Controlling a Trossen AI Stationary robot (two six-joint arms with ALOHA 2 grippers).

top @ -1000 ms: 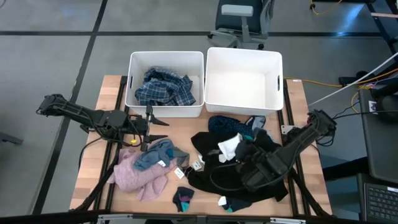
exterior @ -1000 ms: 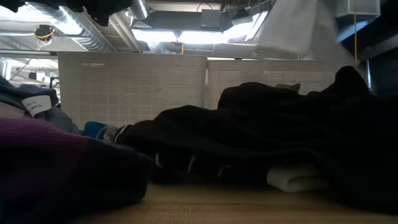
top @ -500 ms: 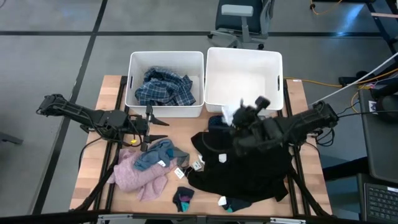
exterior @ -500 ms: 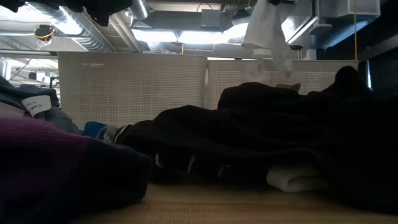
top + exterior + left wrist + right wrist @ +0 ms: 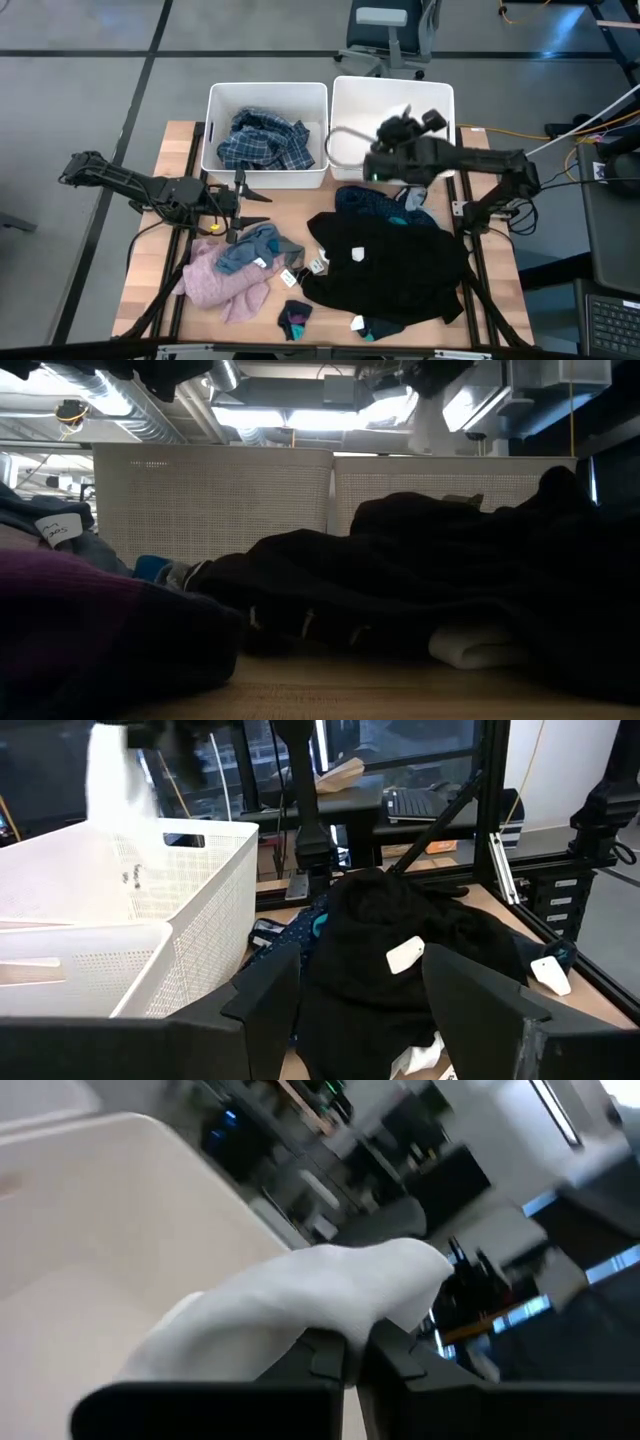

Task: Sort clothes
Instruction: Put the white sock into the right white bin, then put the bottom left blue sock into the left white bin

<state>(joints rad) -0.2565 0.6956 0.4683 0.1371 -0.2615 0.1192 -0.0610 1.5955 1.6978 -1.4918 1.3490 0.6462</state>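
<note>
My right gripper (image 5: 372, 152) is shut on a white piece of the clothes (image 5: 300, 1295) and hangs over the middle of the right white bin (image 5: 440, 150). The blue plaid shirt (image 5: 265, 140) lies in the left white bin (image 5: 215, 100). On the table lie the black pile (image 5: 385, 265), the navy dotted cloth (image 5: 365, 203), the pink fuzzy top (image 5: 215, 280) under a grey-blue piece (image 5: 250, 250), and a small dark sock (image 5: 295, 320). My left gripper (image 5: 245, 200) waits open and level in front of the left bin. My right gripper pinches the white piece between its two fingers at one end (image 5: 345, 1325). The fingers come about level from the table's right. The piece is lifted clear and hangs slack below the gripper (image 5: 115, 780) above the right bin.
The two bins stand side by side at the table's far edge. Clothes cover the middle and right of the table, and bare wood (image 5: 150, 260) shows at the left. An office chair (image 5: 385, 30) stands beyond the table.
My right gripper has risen from the black pile with the white piece and swung toward the far edge, turning as it went, until it is over the right bin. The white piece has been lifted clear of the pile and now hangs over the bin.
</note>
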